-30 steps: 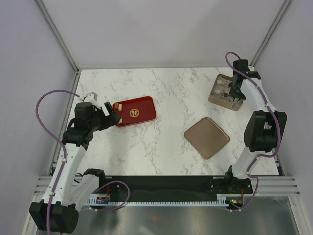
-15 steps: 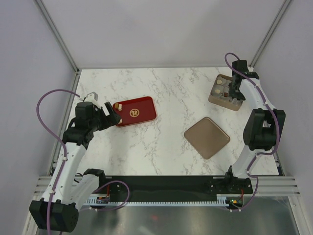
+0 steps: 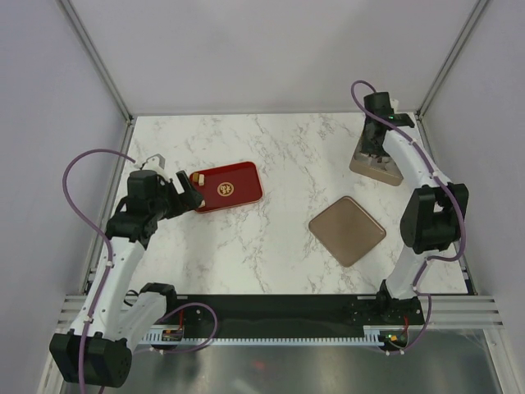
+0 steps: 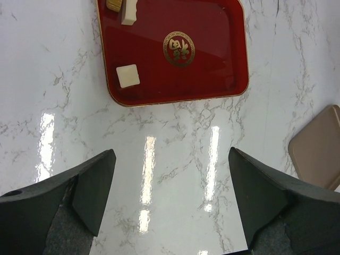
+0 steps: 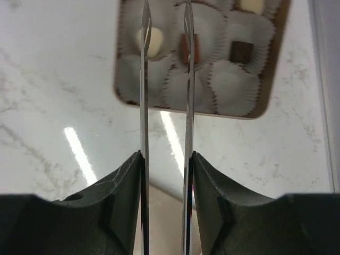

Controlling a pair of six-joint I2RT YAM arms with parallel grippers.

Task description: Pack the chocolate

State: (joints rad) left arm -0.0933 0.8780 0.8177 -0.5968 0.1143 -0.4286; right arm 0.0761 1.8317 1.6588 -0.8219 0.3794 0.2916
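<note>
Left gripper (image 4: 171,154) hung over the marble table (image 4: 53,106), just short of the near edge of the red tray (image 4: 212,74). Its jaws were spread wide with nothing between them.

On the tray:
- One cream square chocolate (image 4: 128,75) lay near the edge at the left of the wrist view.
- A second cream piece (image 4: 129,11) and a tan piece (image 4: 113,4) sat touching at the far corner, both cut off by the frame.
- A gold emblem (image 4: 179,48) marked the tray's middle.

Right gripper (image 5: 166,10) was poised above the chocolate box (image 5: 265,101) at the far right of the table. Its fingers (image 5: 127,186) ran parallel with only a narrow gap, gripping nothing.

The box was lined with white paper cups (image 5: 234,87). Chocolate noted in the cups:
- a cream rounded piece (image 5: 154,41), partly behind one blade
- a brown piece (image 5: 191,48), just beside the other blade
- a dark brown piece (image 5: 241,50)
- a pale piece (image 5: 252,5) at the frame's top edge

The flat brown lid (image 3: 347,231) lay on the table, apart from the box and nearer the right arm than the left
</note>
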